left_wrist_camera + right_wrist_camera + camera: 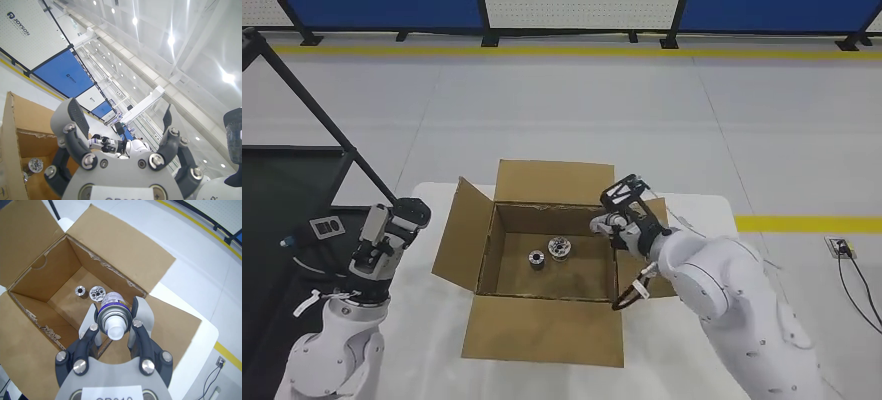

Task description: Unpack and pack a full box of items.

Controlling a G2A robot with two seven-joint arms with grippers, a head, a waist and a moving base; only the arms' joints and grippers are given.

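Right gripper is clamped on the spray can over the cardboard box right edge. I'd steer clear of that wall and the two metal fittings mid-floor. Left gripper is wide open, empty.

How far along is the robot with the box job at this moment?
Done: the box stands open, flaps spread. In hand: the right tool grips a spray can above the box. Left: a metal cylinder and a metal disc lie on the box floor; the left tool is open and empty, beside the box. Whether the can is going in or coming out, I cannot tell.
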